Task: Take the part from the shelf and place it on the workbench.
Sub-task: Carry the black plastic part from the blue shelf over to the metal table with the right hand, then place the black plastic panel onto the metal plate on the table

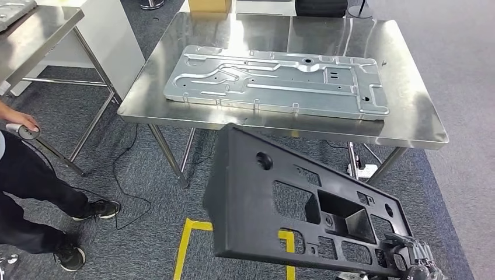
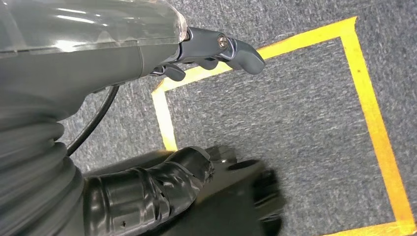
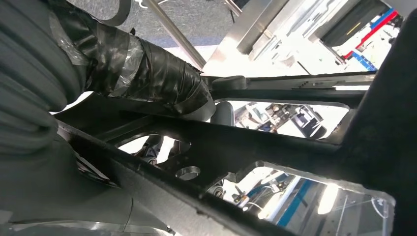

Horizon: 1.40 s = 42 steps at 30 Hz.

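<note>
A large black plastic part [image 1: 280, 198] with several cut-outs hangs tilted in front of me, well above the floor and just short of the workbench's near edge. My right hand [image 1: 411, 256] grips its lower right end. In the right wrist view the taped thumb of the right hand [image 3: 147, 73] lies across a bar of the part [image 3: 275, 147]. The steel workbench [image 1: 403, 125] stands ahead, with a big stamped metal plate [image 1: 274, 79] lying flat across its middle. My left hand [image 2: 98, 64] hangs over the carpet with fingers apart and nothing in it.
A person [image 1: 29, 175] stands at the left, holding a small device. A second steel table [image 1: 35, 29] is at the upper left. Yellow tape [image 1: 190, 233] marks a square on the carpet below me. A black cable [image 1: 125, 175] and a power strip [image 1: 365, 170] lie near the workbench legs.
</note>
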Tool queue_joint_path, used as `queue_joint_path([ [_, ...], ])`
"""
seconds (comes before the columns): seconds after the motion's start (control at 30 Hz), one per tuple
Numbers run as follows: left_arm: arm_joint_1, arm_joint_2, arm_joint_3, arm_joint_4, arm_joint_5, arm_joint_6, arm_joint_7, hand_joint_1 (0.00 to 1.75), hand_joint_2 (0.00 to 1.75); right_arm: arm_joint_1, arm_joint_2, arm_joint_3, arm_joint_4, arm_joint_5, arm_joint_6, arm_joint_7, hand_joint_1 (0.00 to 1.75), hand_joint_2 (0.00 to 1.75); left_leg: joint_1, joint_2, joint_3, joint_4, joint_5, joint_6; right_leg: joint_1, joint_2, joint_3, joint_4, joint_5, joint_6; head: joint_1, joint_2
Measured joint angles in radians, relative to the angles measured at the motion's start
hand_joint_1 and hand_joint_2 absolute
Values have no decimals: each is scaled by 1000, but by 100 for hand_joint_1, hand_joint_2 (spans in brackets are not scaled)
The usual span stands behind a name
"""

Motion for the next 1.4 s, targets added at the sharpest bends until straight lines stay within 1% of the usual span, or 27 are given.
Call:
queue_joint_path([
  [0.07, -2, 1, 0, 0, 0, 0, -1, 0, 175, 0, 0, 0, 0, -1, 0, 1, 175, 175, -8, 4, 35, -78, 12, 12, 1, -1, 4, -2, -2, 9, 0, 0],
  [0.17, 1, 1, 0, 0, -1, 0, -2, 0, 175, -1, 0, 0, 1, -2, 0, 2, 175, 175, -7, 1, 55, -108, 11, 25, -1, -2, 10, 10, 5, 26, 0, 0],
  [0.2, 2, 1, 0, 0, 0, 0, -2, 0, 175, -2, 0, 0, 2, -1, 0, 2, 175, 175, -4, 0, 65, -114, 12, 30, -2, 0, 4, 28, -3, 31, 1, 0],
  [0.27, 2, 0, 0, 0, 0, 0, -2, 0, 175, -3, 0, 0, 2, -2, 0, 2, 175, 175, -1, 0, 81, -121, 12, 36, -6, 4, -42, 114, -50, 40, 1, 0],
  [0.33, 1, -1, 0, 0, 0, 0, -1, 0, 175, -3, 0, 0, 3, -4, 0, 4, 175, 175, 0, -1, 87, -120, 5, 37, -9, 7, -121, 242, -104, 48, 1, 0],
  [0.37, 2, -1, 0, 0, 0, 0, -1, 0, 175, -2, 0, 0, 4, -5, 0, 4, 175, 175, 0, -1, 91, -120, 1, 36, -11, 7, -154, 285, -114, 51, 1, 0],
  [0.4, 3, -1, 0, 0, 0, 0, -1, 0, 175, -2, 0, 0, 5, -5, 0, 5, 175, 175, 1, -2, 97, -120, -5, 34, -13, 7, -171, 297, -103, 54, 1, 0],
  [0.43, 5, -1, 0, 0, 0, 0, 0, 0, 175, -2, 0, 0, 6, -5, 0, 5, 175, 175, 2, -3, 106, -120, -12, 30, -15, 7, -168, 270, -70, 56, 1, 0],
  [0.5, 7, -2, 0, 0, 0, 0, 0, 0, 175, -2, 0, 0, 7, -7, 0, 6, 175, 175, 7, -4, 127, -119, -30, 21, -20, 7, -120, 137, 22, 61, 2, 0],
  [0.53, 6, -2, 0, 0, 0, 0, 1, 0, 175, -2, -1, 0, 8, -8, 0, 7, 175, 175, 7, -5, 135, -117, -38, 15, -20, 8, -98, 74, 46, 60, 3, 0],
  [0.57, 4, -3, 0, 0, 0, 0, 1, 0, 175, -2, -1, 0, 9, -10, 0, 7, 175, 175, 7, -6, 137, -116, -45, 8, -19, 9, -84, 36, 57, 53, 3, 0],
  [0.67, 0, -2, 0, 0, 0, 0, 2, 0, 175, 1, -1, 0, 11, -15, 0, 13, 175, 175, 4, -6, 143, -113, -57, -9, -15, 12, -76, 20, 47, 22, 2, 0],
  [0.73, 0, -2, 0, 0, 0, 0, 2, 0, 175, 1, -1, 0, 11, -17, 0, 17, 175, 175, 6, -4, 132, -75, -66, -16, -16, 11, -62, 15, 42, 8, 1, 0],
  [0.77, 0, -2, 0, 0, 0, 0, 2, 0, 175, 0, -1, 0, 11, -18, 0, 17, 175, 175, 7, -2, 106, -28, -78, -20, -16, 10, -53, 13, 39, 3, 1, 0],
  [0.87, 1, -2, 0, 0, 0, 0, 2, 0, 175, -1, -1, 0, 11, -19, 0, 18, 175, 175, 7, -1, -20, 163, -146, -24, -11, 8, -33, 10, 20, -7, 0, 0],
  [0.9, 3, -2, 0, 0, 0, 0, 2, 0, 175, -1, -1, 0, 11, -19, 0, 18, 175, 175, 7, -1, -50, 192, -152, -22, -8, 9, -25, 10, 13, -8, 0, 0],
  [0.93, 5, -2, 0, 0, 0, 0, 2, 0, 175, -1, -1, 0, 11, -19, 0, 18, 175, 175, 6, -1, -62, 184, -135, -18, -5, 10, -15, 10, 6, -9, 0, 0],
  [0.97, 7, -2, 0, 0, 0, 0, 2, 0, 175, -1, -1, 0, 11, -20, 0, 19, 175, 175, 4, -1, -57, 141, -95, -10, -2, 11, -3, 9, -2, -10, 0, 0],
  [1.0, 7, -2, 0, 0, 0, 0, 2, 0, 175, -1, -1, 0, 11, -21, 0, 19, 175, 175, 0, -1, -42, 76, -42, 2, 1, 11, 8, 9, -10, -10, 0, 0],
  [1.03, 7, -1, 0, 0, -1, 0, 3, 0, 175, -2, -1, 0, 11, -23, 0, 20, 175, 175, -7, 0, -27, 19, -6, 14, 5, 10, 19, 8, -18, -8, 1, 0],
  [1.07, 6, 0, 0, 0, -1, 0, 3, 0, 175, -2, -1, 0, 11, -25, 0, 20, 175, 175, -13, -1, -13, -28, 10, 25, 6, 10, 26, 7, -26, -4, 1, 0],
  [1.1, 6, 1, 0, 0, -3, 0, 3, 0, 175, -3, -1, 0, 11, -26, 0, 20, 175, 175, -19, -1, -5, -54, 13, 33, 5, 10, 32, 6, -31, 1, 1, 0],
  [1.17, 6, 1, 0, 0, -6, 0, 3, 0, 175, -3, -1, 0, 11, -29, -1, 18, 175, 175, -22, -4, 9, -75, 8, 40, 4, 10, 43, 13, -29, 12, 0, 0],
  [1.23, 9, 1, 0, 0, -8, 0, 3, 0, 175, -3, -2, 0, 9, -30, -1, 17, 175, 175, -17, -2, 37, -93, 25, 45, 3, 11, 45, 42, -37, 20, 1, 0],
  [1.3, 6, 2, -1, 0, -9, 0, 3, 0, 175, -4, -2, 0, 7, -31, -1, 12, 175, 175, -13, -1, 57, -102, 26, 48, -1, 11, 4, 118, -78, 30, 2, 0],
  [1.37, 2, 2, -1, 0, -10, 0, 2, 0, 175, -5, -2, 0, 6, -31, -1, 7, 175, 175, -12, -1, 62, -103, 18, 49, -6, 11, -72, 224, -123, 41, 3, 0],
  [1.4, 2, 2, -1, 0, -11, -1, 2, 0, 175, -4, -2, 0, 6, -31, -1, 4, 175, 175, -12, -2, 67, -102, 12, 48, -9, 11, -102, 254, -128, 45, 3, 0],
])
